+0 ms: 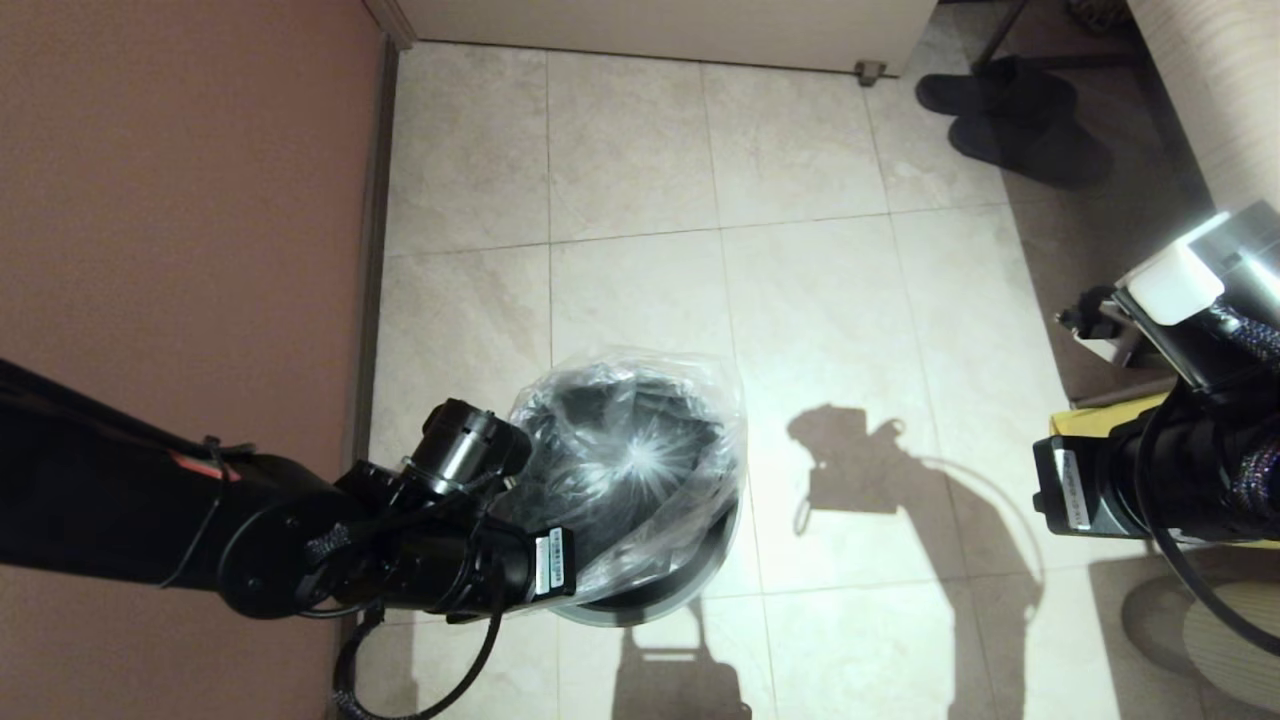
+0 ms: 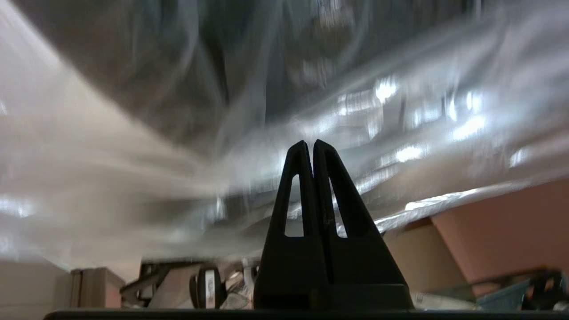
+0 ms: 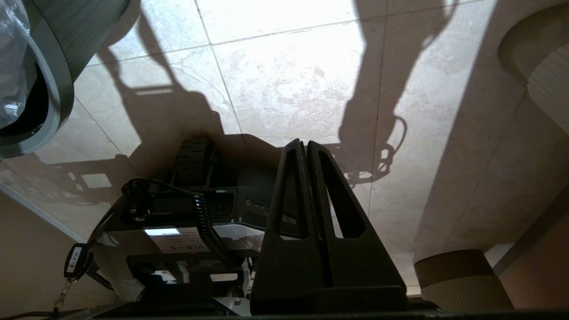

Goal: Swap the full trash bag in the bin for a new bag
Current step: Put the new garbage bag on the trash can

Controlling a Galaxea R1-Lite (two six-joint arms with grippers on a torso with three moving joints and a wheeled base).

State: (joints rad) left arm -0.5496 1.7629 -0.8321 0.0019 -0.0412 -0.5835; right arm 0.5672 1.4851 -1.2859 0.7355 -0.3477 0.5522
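Observation:
The bin (image 1: pixel 712 560) stands on the tiled floor, its grey rim showing at the near right. The new bag (image 1: pixel 630 470), clear and crinkly, sags into the bin's mouth with its gathered seal facing up. My left arm (image 1: pixel 440 560) reaches in at the bin's near left side, and the bag's edge lies below the wrist. In the left wrist view my left gripper (image 2: pixel 310 144) is shut, close against the bag (image 2: pixel 355 111); no film shows between the fingers. My right gripper (image 3: pixel 306 143) is shut and empty, parked off to the right of the bin (image 3: pixel 53 111).
A brown wall (image 1: pixel 180 250) runs close along the left of the bin. Dark slippers (image 1: pixel 1010 110) lie at the far right. A yellow sack (image 1: pixel 1095 418) sits under my right arm, with a pale ribbed rounded object (image 1: pixel 1230 630) near it. The robot's base (image 3: pixel 178 231) is below the right gripper.

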